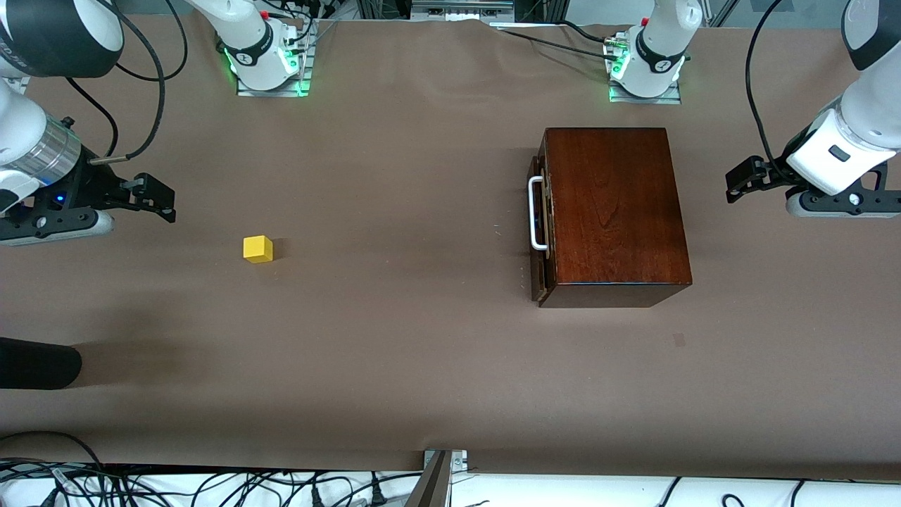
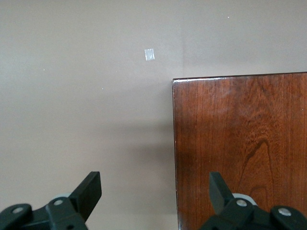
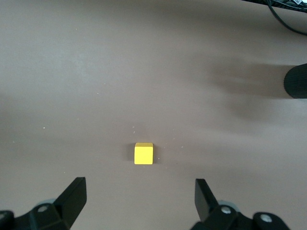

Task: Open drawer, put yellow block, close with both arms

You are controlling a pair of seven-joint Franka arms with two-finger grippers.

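The glossy reddish-brown box [image 1: 619, 211] lies toward the left arm's end of the table. Its drawer looks shut or nearly so, with the white bar handle [image 1: 537, 213] facing the table's middle. The yellow block [image 1: 257, 248] sits alone on the brown table toward the right arm's end. My right gripper [image 1: 160, 199] hangs open beside the block, closer to the table's end. In the right wrist view the block [image 3: 143, 153] lies just ahead of the open right gripper [image 3: 139, 188]. My left gripper [image 1: 742, 182] is open beside the box's closed end. In the left wrist view the left gripper [image 2: 154, 187] straddles an edge of the box [image 2: 240, 143].
A black cylindrical object [image 1: 35, 362] juts in at the right arm's end of the table, nearer the front camera than the block; it shows in the right wrist view too [image 3: 295, 81]. A small tape mark [image 1: 678, 340] lies nearer the camera than the box. Cables [image 1: 211, 486] run below the table's near edge.
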